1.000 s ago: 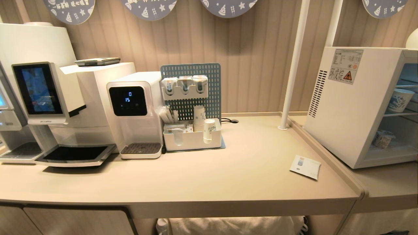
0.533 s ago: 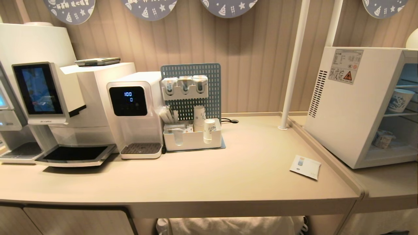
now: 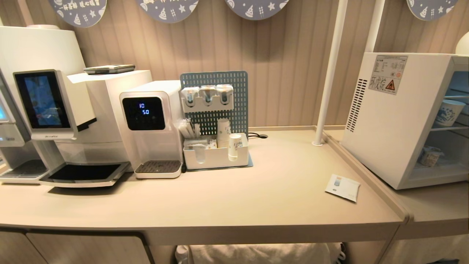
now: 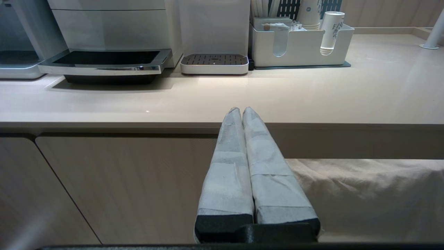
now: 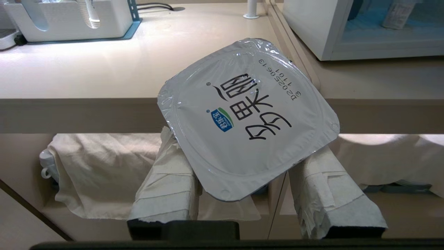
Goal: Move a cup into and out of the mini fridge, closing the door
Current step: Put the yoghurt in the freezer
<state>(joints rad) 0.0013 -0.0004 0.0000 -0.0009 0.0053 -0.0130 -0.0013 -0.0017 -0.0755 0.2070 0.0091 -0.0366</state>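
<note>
The mini fridge [image 3: 395, 117] stands at the counter's right end with its wire-shelved inside showing; its door is out of view. A blue-patterned cup [image 3: 447, 112] sits on its lower shelf and a small sealed cup [image 3: 429, 156] on its floor. In the right wrist view my right gripper [image 5: 242, 146] is shut on a sealed cup [image 5: 248, 114] with a white foil lid, held tilted in front of the counter edge, left of the fridge [image 5: 312, 27]. My left gripper [image 4: 241, 110] is shut and empty, low before the counter's front edge. Neither arm shows in the head view.
A coffee machine [image 3: 55, 110], a water dispenser [image 3: 150, 128] and a white organiser [image 3: 216, 156] with paper cups line the back. A white card [image 3: 342, 187] lies near a raised lip [image 3: 366, 170] between the two counters. A white pole [image 3: 328, 73] rises behind. Cloth [image 5: 100, 166] hangs below.
Only the digits on the water dispenser's screen differ; nothing else in the head view has moved.
</note>
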